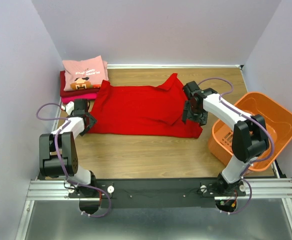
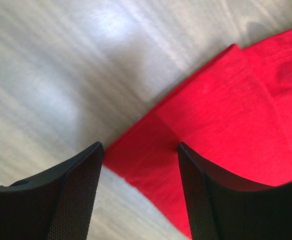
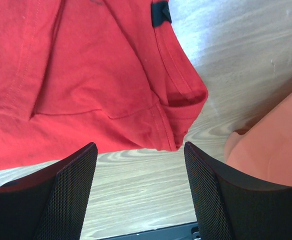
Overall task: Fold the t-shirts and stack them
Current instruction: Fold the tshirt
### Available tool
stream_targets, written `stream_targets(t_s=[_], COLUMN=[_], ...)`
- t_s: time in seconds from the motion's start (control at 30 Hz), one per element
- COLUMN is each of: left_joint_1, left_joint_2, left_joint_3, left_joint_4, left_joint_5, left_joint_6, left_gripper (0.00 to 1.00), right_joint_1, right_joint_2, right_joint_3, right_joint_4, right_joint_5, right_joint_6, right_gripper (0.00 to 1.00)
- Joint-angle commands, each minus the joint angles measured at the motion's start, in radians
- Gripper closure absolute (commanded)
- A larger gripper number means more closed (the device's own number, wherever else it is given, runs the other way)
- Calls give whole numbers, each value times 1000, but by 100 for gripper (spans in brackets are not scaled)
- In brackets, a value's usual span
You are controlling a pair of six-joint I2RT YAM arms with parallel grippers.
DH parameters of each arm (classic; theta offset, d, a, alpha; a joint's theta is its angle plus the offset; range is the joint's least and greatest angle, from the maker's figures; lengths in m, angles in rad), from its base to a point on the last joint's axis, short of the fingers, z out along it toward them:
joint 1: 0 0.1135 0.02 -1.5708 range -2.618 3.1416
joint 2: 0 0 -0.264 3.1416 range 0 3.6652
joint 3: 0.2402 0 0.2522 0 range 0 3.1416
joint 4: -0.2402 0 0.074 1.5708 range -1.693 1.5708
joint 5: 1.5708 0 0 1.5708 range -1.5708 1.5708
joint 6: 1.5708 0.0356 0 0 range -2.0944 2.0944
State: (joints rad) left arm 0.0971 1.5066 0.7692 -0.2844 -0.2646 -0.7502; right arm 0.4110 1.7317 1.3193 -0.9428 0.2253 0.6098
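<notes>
Wood table [image 1: 151,150], lavender walls [image 1: 161,30]; left end effector [image 2: 139,149] and right end effector [image 3: 140,146] wide at red t-shirt [image 1: 136,110] edges.

Left arm [image 1: 68,131] folded close above its base, white forearm running forward and slightly right. Left end effector [image 2: 139,146] angled downward, jaws apart, gripping nothing. Right arm [image 1: 221,112] stretched forward and inward toward the left, wrist bent down. Right end effector [image 3: 140,145] held low, jaws set wide, the mesh-faced fingers [image 3: 61,195] dark and bare.
</notes>
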Motion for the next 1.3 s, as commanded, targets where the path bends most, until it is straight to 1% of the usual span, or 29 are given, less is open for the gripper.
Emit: stream_targets(t_s=[0.0, 0.17, 0.27, 0.47, 0.57, 0.83, 1.03, 1.07, 1.1, 1.13, 1.2, 1.27], left_joint_1=[21, 38, 38, 38, 38, 38, 38, 38, 38, 39, 38, 38], left_joint_2=[-72, -155, -209, -151, -141, -54, -25, -20, -13, -8, 3, 12], left_joint_3=[-2, -33, -67, -79, -84, -56, -64, -62, -61, -59, -51, -44], left_joint_4=[-58, -117, -99, -90, -70, -38, -13, -10, -7, -4, 13, 19], left_joint_5=[-16, -45, -39, 1, 2, 4, 4, 5, 7, 8, 21, 30], left_joint_6=[-23, -80, -100, -90, -97, -92, -94, -92, -90, -90, -81, -80], left_gripper=[31, 30, 30, 35, 40, 42, 48, 51, 56, 59, 77, 98], right_joint_1=[-3, -3, -3, -3, -3, -3, -3, -3, -5, -3, -3, -3], right_joint_2=[-30, -43, -44, -44, -49, -61, -75, -75, -78, -80, -87, -90], right_joint_3=[-32, -52, -65, -74, -77, -94, -103, -104, -109, -114, -121, -127], right_joint_4=[25, 35, 42, 55, 56, 64, 67, 68, 68, 68, 67, 68], right_joint_5=[-20, -24, -30, -44, -46, -47, -47, -49, -49, -49, -47, -47], right_joint_6=[22, 24, 24, 25, 27, 31, 39, 39, 41, 41, 42, 42], right_gripper=[23, 23, 23, 23, 23, 23, 23, 23, 23, 23, 23, 23])
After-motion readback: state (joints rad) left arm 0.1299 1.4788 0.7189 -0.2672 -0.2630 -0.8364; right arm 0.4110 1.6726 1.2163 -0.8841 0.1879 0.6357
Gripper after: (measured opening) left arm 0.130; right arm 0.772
